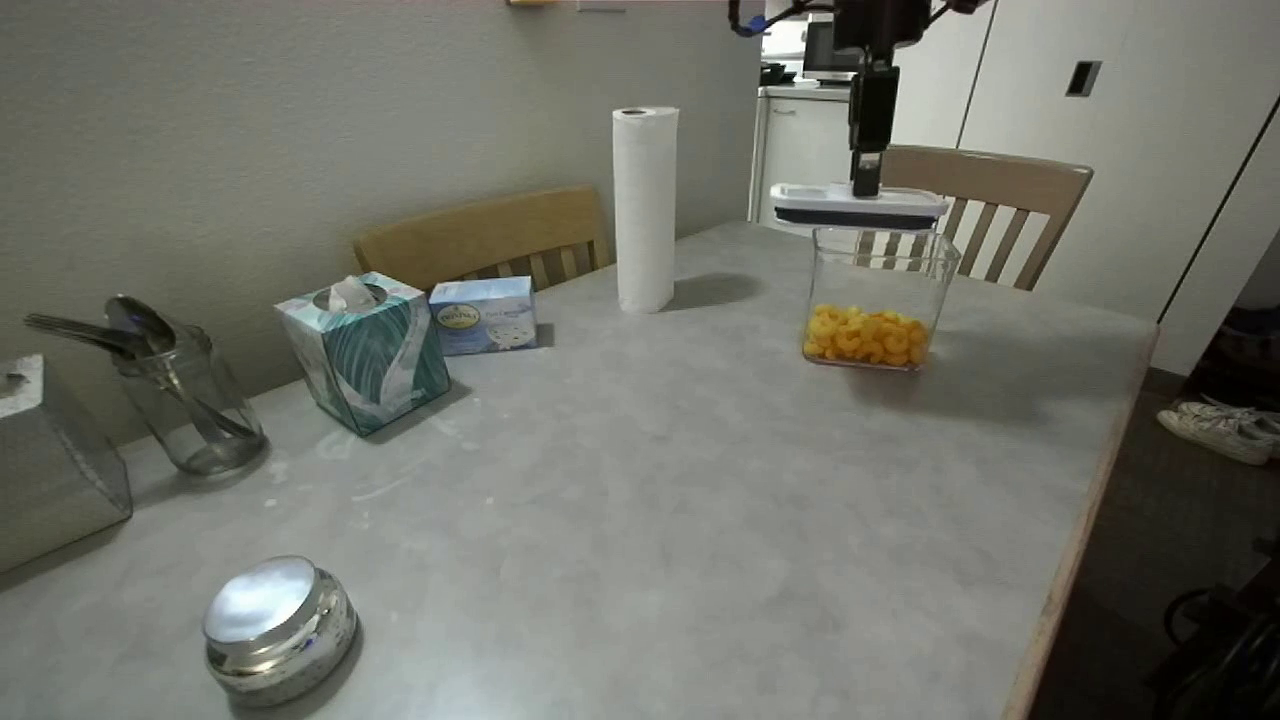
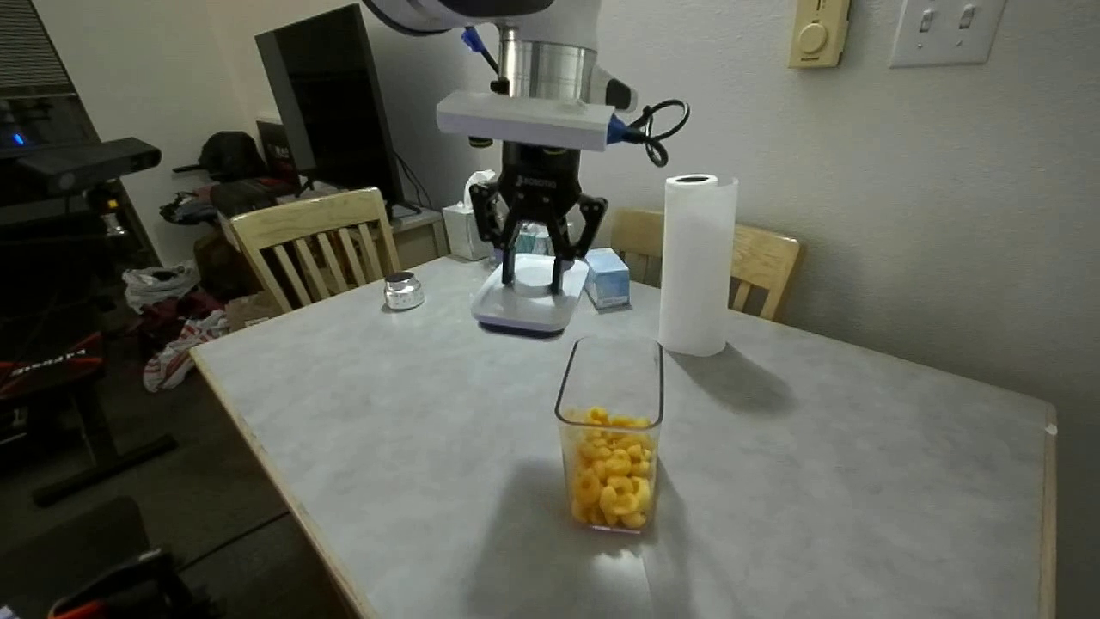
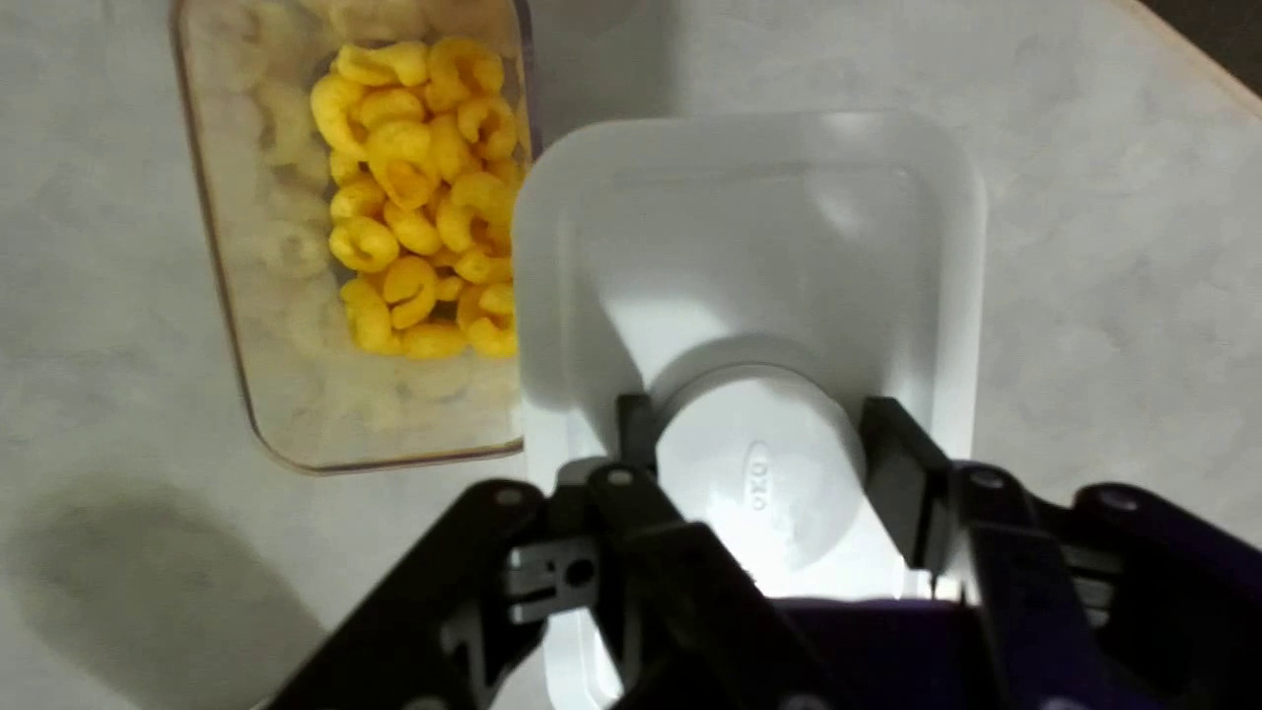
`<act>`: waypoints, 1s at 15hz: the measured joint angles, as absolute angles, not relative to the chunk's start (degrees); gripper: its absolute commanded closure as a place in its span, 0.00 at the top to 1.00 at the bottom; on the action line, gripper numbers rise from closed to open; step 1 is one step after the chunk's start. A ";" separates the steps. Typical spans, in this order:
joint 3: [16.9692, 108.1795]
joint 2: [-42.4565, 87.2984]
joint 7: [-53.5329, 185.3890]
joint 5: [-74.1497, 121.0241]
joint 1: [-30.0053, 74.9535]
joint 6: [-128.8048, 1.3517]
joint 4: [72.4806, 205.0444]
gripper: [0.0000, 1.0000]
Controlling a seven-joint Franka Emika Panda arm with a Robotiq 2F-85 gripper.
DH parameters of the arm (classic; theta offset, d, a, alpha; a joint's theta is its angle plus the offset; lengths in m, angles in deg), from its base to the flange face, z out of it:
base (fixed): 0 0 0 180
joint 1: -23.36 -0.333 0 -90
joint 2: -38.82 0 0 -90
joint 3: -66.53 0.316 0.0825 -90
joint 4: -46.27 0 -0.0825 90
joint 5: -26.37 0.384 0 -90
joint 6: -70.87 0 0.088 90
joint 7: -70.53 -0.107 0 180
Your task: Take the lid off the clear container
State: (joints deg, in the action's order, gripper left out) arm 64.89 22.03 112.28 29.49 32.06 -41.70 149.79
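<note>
The flat white lid (image 1: 910, 206) is in the air, apart from the clear container. My gripper (image 2: 533, 285) is shut on the lid's raised round button, one finger on each side. In an exterior view the lid (image 2: 516, 311) hangs level beside the container's open top. The clear container (image 2: 608, 424) stands upright on the table with orange-yellow snack pieces (image 2: 612, 481) inside. The container (image 1: 812, 290) also shows with its top uncovered. In the wrist view the lid (image 3: 749, 237) fills the middle below the gripper (image 3: 754, 444) and overlaps the container's (image 3: 394, 463) right edge.
A paper-towel roll (image 1: 645, 210) stands near the wall. A teal tissue box (image 1: 365, 350), a blue tea box (image 1: 485, 315), a jar of cutlery (image 1: 215, 420) and a silver jar (image 1: 280, 630) are farther along the table. Wooden chairs (image 2: 314, 249) stand at the table's edges.
</note>
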 measured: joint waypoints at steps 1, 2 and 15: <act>64.99 21.12 111.91 29.43 31.62 -41.75 149.80 0.29; 65.14 20.10 111.60 29.10 31.15 -41.92 149.79 0.29; 67.62 3.81 106.10 18.07 25.68 -46.06 145.67 0.29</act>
State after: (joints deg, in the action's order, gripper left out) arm 67.62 3.81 106.10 18.07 25.68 -46.06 145.67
